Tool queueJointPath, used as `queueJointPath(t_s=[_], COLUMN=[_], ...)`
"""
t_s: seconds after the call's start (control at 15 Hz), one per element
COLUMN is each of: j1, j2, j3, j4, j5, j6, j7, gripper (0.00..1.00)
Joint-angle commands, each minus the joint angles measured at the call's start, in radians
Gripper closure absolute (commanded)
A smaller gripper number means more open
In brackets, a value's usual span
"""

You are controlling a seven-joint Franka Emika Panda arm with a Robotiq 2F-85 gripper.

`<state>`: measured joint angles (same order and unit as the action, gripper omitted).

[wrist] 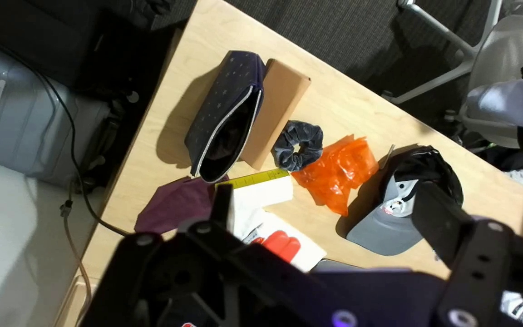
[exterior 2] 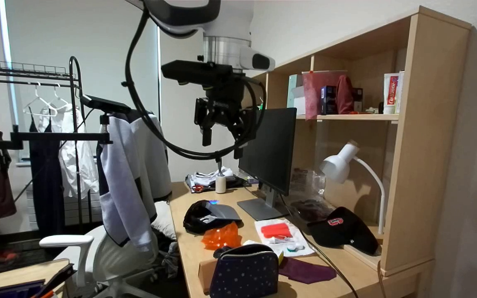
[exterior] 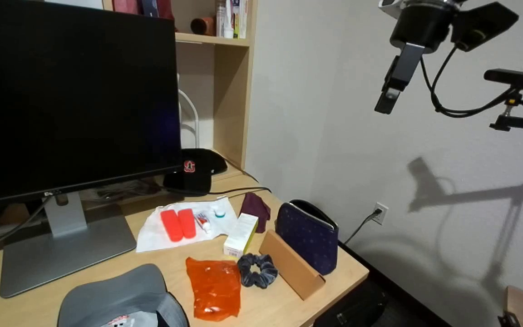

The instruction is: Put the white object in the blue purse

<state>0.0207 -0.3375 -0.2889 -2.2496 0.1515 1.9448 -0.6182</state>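
Now, with my fingers (wrist: pixel 441 222) wide apart and empty, I should descend on the white box (wrist: pixel 263 191), mid-frame in wrist view, across its narrow width, avoiding the blue purse (wrist: pixel 220 106).

Matt cloth purse (exterior: pixel 309 238), glossy orange plastic (exterior: pixel 216 290); smooth wooden desk (exterior: pixel 175 268)

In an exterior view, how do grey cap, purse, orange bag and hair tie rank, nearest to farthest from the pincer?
1. Purse: right side, lower than the pincer.
2. Hair tie: left of the purse.
3. Orange bag: just left of the hair tie.
4. Grey cap: farther left, cut by the picture's bottom edge.
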Motion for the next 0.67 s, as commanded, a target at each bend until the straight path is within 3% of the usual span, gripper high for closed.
queueJointPath(t_s=[0.0,0.6], j1=[0.005,-0.035], j2=[0.132,0.494], j3=[0.056,0.173], j4=[0.099,0.395], j5=[0.017,0.015], j6=[0.025,0.089], j7=[-0.015,0.043], gripper=[0.00,0.00])
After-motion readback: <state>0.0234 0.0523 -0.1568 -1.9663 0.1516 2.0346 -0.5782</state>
